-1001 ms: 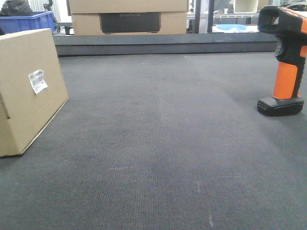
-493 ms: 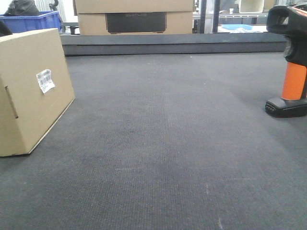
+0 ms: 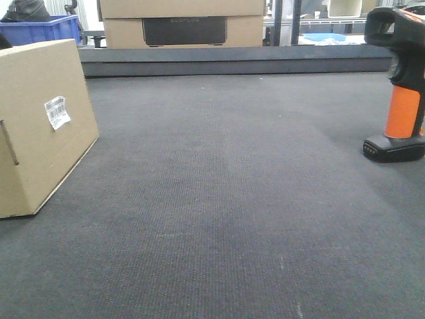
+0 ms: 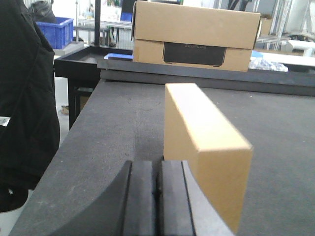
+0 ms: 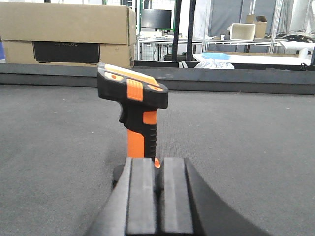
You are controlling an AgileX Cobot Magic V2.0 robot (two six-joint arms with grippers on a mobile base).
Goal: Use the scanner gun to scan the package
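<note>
Box [image 3: 40,126] and scanner [image 3: 402,86], well right of box, shifted slightly left in frame. Label [image 3: 57,112]: front view only. Wrist views: left gripper [image 4: 157,196], right gripper [image 5: 158,196] closed, empty

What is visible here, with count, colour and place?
package: one, brown, standing on edge at the table's left
barcode label: one, white, on the package's broad face
scanner gun: one, orange and black, upright at right
table: one, dark grey mat
large cardboard boxes: seemingly two, brown, stacked beyond the far edge
crate: one, blue, far left background
left gripper: one, black, shut, facing the package
right gripper: one, black, shut, facing the scanner gun
</note>
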